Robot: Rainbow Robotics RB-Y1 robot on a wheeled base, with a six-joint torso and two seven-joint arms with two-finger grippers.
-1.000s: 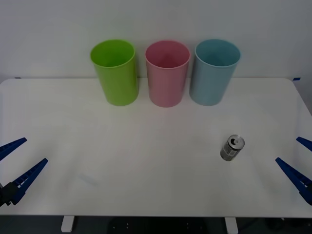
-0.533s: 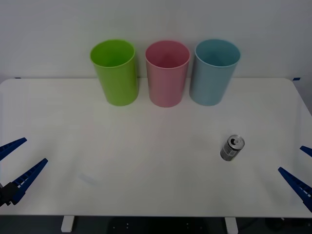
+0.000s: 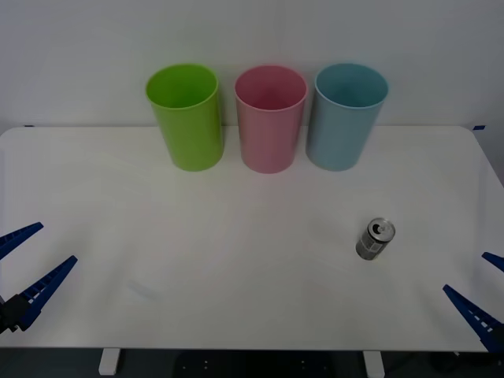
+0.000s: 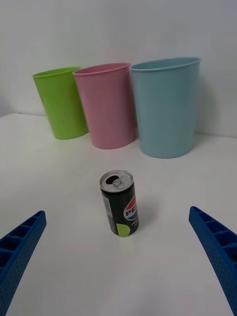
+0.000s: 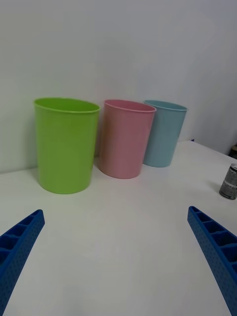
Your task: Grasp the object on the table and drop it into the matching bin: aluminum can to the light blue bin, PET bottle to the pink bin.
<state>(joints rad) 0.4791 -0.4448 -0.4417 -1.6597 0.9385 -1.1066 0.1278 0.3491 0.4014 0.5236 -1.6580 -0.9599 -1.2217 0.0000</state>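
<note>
Your right gripper (image 4: 118, 261), fingers spread wide, has the upright can (image 4: 119, 203) straight ahead between them; the open left gripper (image 3: 24, 272) sits far off.

A plain pale wall (image 3: 252, 31) stands behind, evenly lit, with dark floor (image 3: 236, 364) below

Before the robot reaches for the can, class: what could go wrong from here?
1. The aluminum can stands upright and free on the table; if the open right gripper comes in off-centre, a finger could tip it over.
2. The light blue bin stands close beside the pink bin; a drop released off to that side could land in the wrong one.
</note>
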